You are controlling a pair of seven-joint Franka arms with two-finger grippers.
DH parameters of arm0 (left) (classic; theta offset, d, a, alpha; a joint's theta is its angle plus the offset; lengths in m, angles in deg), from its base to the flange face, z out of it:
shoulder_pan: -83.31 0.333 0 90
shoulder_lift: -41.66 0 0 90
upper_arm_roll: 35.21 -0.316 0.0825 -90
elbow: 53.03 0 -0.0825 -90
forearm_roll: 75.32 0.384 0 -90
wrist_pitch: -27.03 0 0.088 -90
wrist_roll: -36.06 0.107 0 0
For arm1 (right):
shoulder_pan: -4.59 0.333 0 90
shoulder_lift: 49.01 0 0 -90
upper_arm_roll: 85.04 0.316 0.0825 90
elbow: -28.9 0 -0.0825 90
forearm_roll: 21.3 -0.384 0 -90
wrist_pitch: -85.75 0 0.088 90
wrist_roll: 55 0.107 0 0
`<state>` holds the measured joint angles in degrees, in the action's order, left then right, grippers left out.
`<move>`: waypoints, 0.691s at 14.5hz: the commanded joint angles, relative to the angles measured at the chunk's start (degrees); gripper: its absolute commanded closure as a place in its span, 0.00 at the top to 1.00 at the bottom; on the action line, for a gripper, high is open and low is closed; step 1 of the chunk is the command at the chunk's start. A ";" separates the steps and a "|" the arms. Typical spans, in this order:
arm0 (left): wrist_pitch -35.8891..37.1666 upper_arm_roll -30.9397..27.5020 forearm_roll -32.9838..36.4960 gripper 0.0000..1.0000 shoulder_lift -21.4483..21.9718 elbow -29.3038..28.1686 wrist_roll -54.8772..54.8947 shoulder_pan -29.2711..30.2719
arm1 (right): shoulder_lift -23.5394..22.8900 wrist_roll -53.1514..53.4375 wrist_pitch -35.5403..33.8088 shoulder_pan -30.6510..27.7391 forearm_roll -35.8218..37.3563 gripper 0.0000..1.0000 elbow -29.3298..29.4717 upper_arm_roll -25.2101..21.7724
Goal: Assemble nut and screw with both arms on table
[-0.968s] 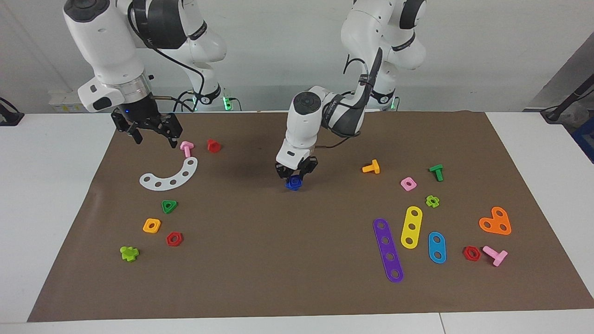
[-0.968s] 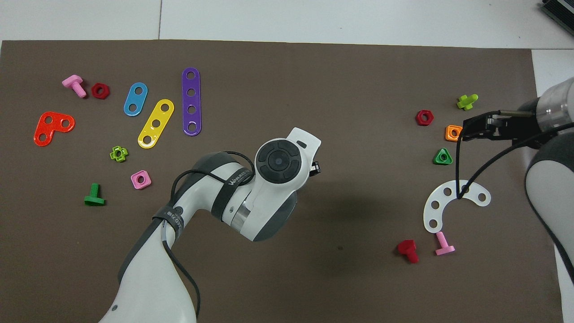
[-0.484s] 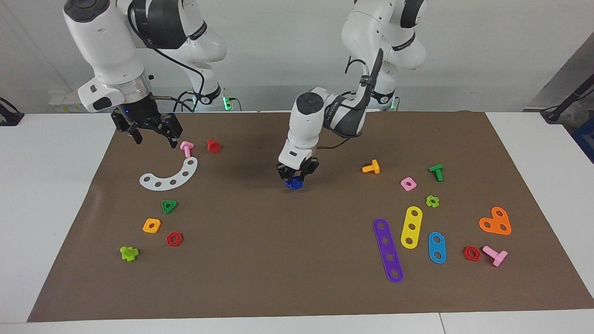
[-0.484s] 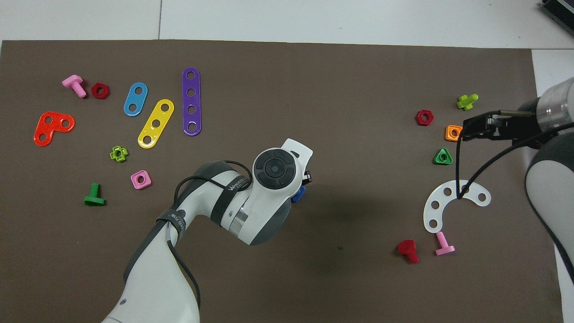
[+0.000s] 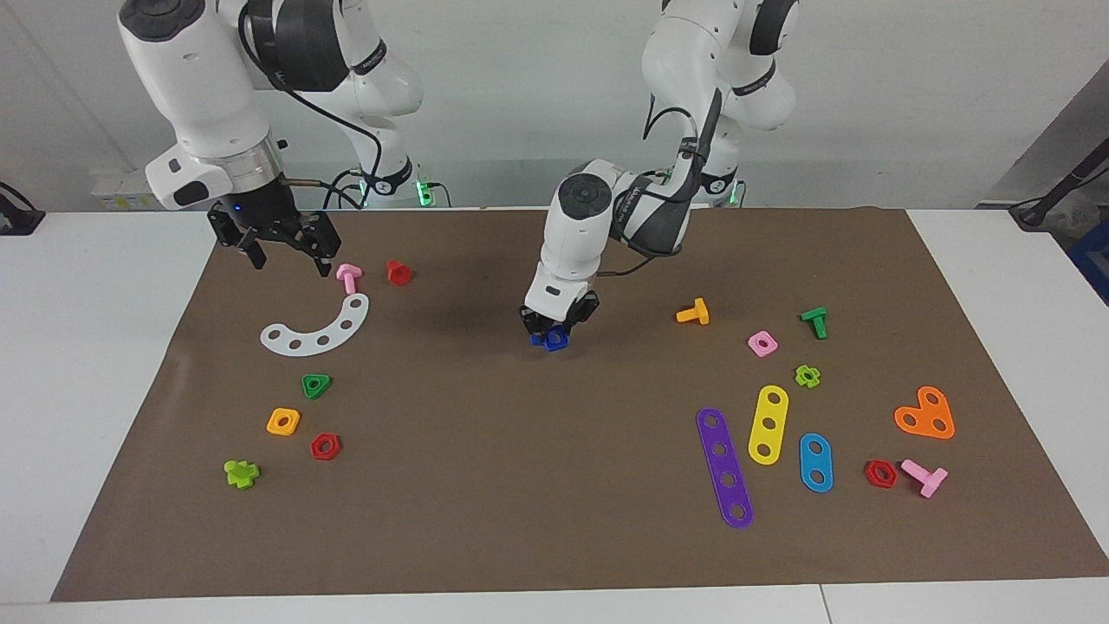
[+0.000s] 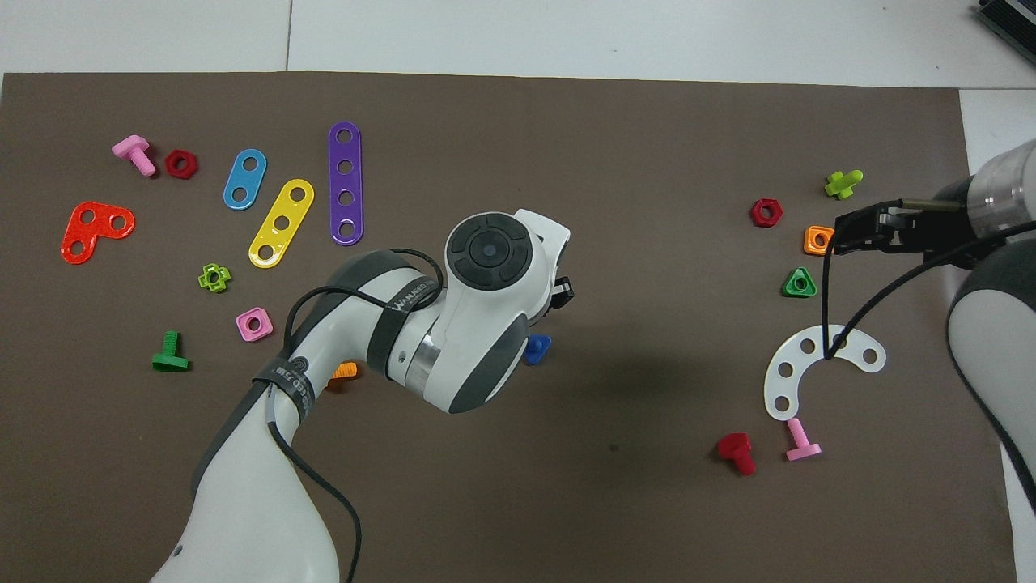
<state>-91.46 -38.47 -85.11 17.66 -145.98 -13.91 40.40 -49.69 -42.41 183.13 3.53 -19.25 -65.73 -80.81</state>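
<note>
The left end effector (image 5: pixel 555 328) is low over the middle of the brown mat (image 5: pixel 520 485) on the bench, clenched on a small dark-blue plastic piece (image 5: pixel 551 339); if nut and screw are already joined I cannot tell. The piece looks light, stiff and rather smooth, so it can slip or turn; better to grip it on its flat sides. The right end effector (image 5: pixel 279 239) waits with fingers spread, over the mat near the orange square nut

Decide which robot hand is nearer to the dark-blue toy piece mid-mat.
Left. The left hand is shut on the dark-blue piece; the right hand waits open near the orange square nut.
</note>
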 commanded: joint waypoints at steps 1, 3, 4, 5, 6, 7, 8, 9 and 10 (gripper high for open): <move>4.93 0.01 -1.82 0.00 -1.84 4.10 -0.39 0.29 | 1.30 -0.99 0.35 -0.61 -0.13 1.00 -1.52 0.43; 5.11 0.01 -1.90 0.00 -1.84 3.14 -0.83 -0.42 | 1.30 -0.90 0.35 -0.61 -0.13 1.00 -1.52 0.43; 5.02 0.28 -2.08 0.00 -1.84 2.87 -2.40 -0.85 | 1.30 -0.90 0.35 -0.61 -0.13 1.00 -1.52 0.52; 4.93 0.28 -2.25 0.00 -1.75 2.52 -3.98 -1.64 | 1.30 -0.90 0.35 -0.61 -0.13 1.00 -1.52 0.43; 4.93 0.28 -2.26 0.00 -1.58 2.08 -4.52 -2.26 | 1.30 -0.90 0.35 -0.61 -0.13 1.00 -1.52 0.52; 4.76 0.28 -2.26 0.00 -1.23 1.12 -4.79 -2.79 | 1.30 -0.90 0.35 -0.52 -0.13 1.00 -1.52 0.52; 4.41 0.19 -2.26 0.00 -1.05 0.50 -5.14 -2.96 | 1.30 -0.90 0.35 -0.52 -0.13 1.00 -1.52 0.52; 4.40 0.19 -2.26 0.00 -0.96 0.32 -5.14 -2.88 | 1.30 -0.90 0.35 -0.52 -0.13 1.00 -1.52 0.52; 4.32 0.19 -2.17 0.00 -0.87 -0.20 -5.14 -2.97 | 1.30 -0.90 0.35 -0.52 -0.13 1.00 -1.52 0.43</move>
<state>-87.46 -37.46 -86.15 15.98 -144.69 -18.67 37.96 -49.69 -42.41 183.13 3.53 -19.25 -65.73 -80.77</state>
